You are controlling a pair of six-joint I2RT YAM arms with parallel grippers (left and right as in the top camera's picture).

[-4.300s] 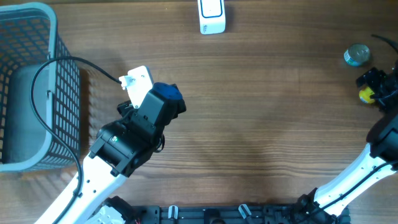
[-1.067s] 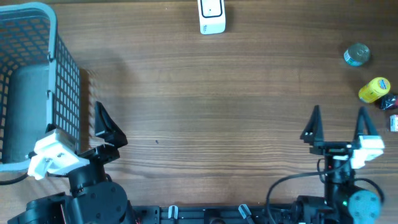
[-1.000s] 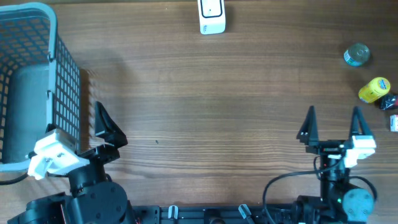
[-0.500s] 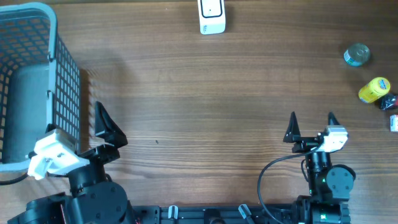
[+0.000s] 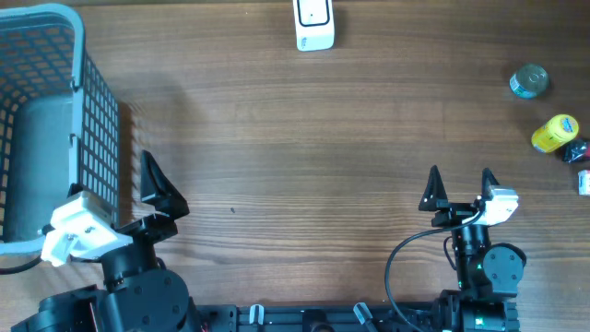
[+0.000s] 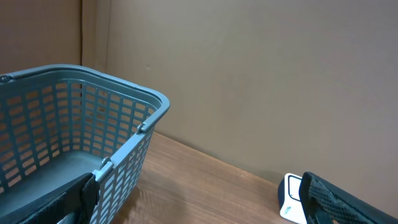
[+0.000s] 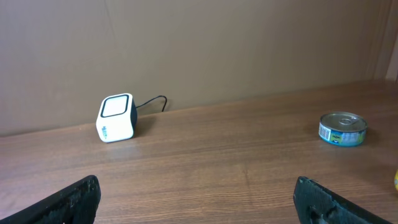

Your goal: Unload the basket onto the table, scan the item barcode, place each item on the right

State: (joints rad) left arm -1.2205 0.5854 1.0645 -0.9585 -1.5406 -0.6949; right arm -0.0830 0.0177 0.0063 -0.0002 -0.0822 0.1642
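Here, the left gripper and right gripper are raised at the near edge of the table, pointing forward, jaws spread wide and empty.

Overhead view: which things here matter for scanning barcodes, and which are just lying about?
The job: white scanner; tin can and yellow container, likely to be scanned; blue basket, probably for scanned goods.
Lying about, perhaps: small dark item and white item at the right edge, too cropped to tell.

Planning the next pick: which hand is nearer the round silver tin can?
Right. The right hand sits in front of the round silver tin can; the left hand is far across, by the blue plastic basket.
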